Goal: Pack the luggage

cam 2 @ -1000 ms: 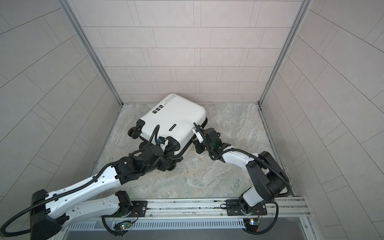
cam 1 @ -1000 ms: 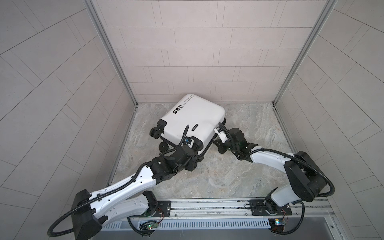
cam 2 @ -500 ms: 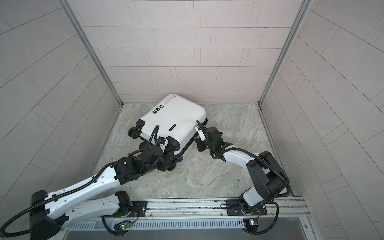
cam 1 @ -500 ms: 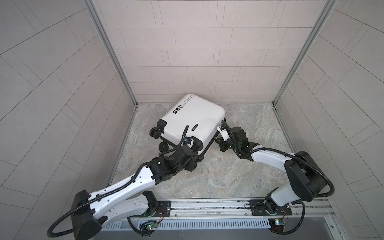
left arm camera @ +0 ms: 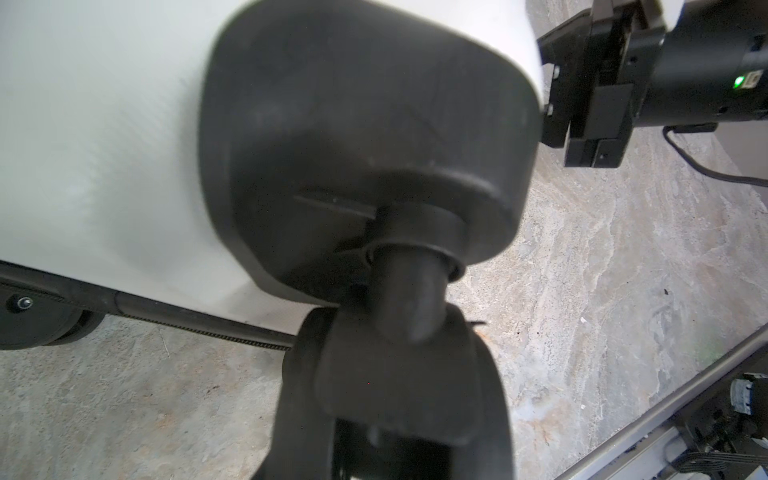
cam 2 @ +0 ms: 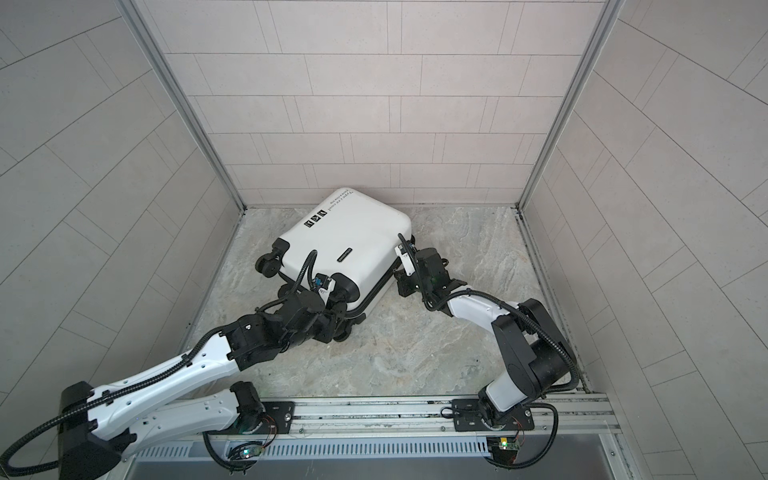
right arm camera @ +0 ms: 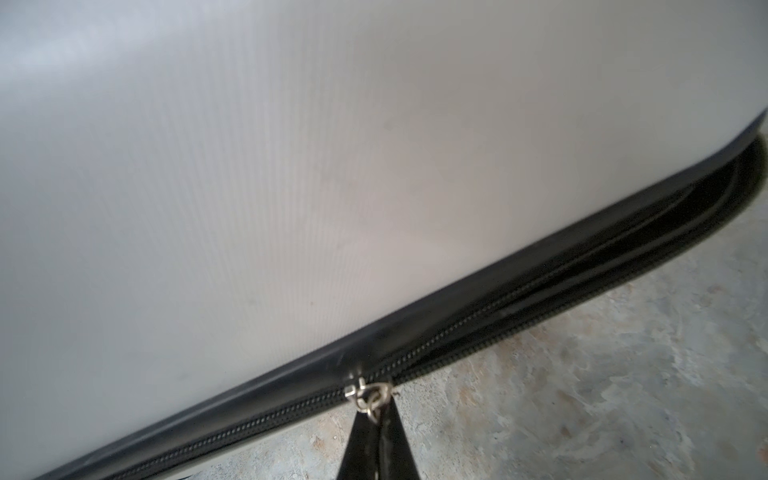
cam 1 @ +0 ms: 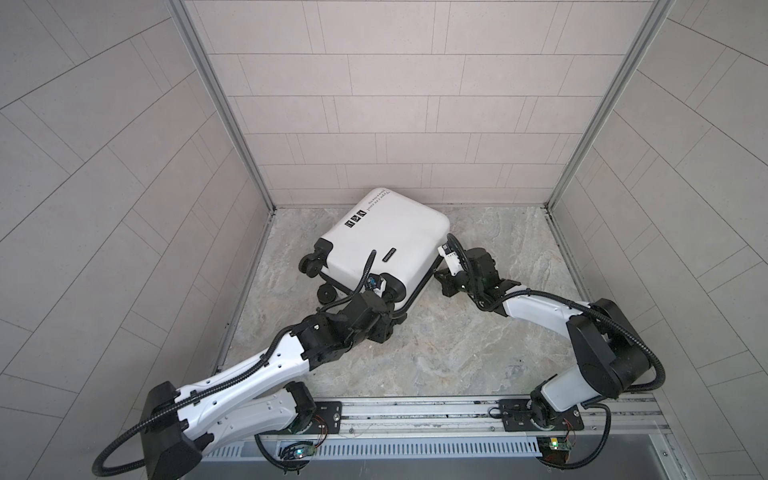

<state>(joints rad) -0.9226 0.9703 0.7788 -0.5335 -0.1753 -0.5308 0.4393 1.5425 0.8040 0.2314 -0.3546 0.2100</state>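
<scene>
The luggage [cam 1: 386, 237] [cam 2: 353, 241] is a white hard-shell suitcase lying flat, lid down, at the back middle of the marbled floor in both top views. At its near corner my left gripper [cam 1: 388, 309] [cam 2: 338, 316] is shut on a black spinner wheel [left arm camera: 399, 374]. My right gripper [cam 1: 438, 274] [cam 2: 397, 276] sits low against the luggage's right side. In the right wrist view it [right arm camera: 376, 440] is shut on the black zipper pull below the metal slider [right arm camera: 368, 392]. The zipper teeth are joined on one side of the slider and parted on the other.
Tiled walls close in the floor at the back and both sides, and the luggage's far corner is close to the back wall. Two more black wheels [cam 1: 311, 266] stick out on the luggage's left. A metal rail [cam 1: 415, 409] with both arm bases runs along the front.
My right gripper has slid a little farther back along the luggage's right side, keeping the zipper pull. The left arm and the luggage have stayed where they were.
</scene>
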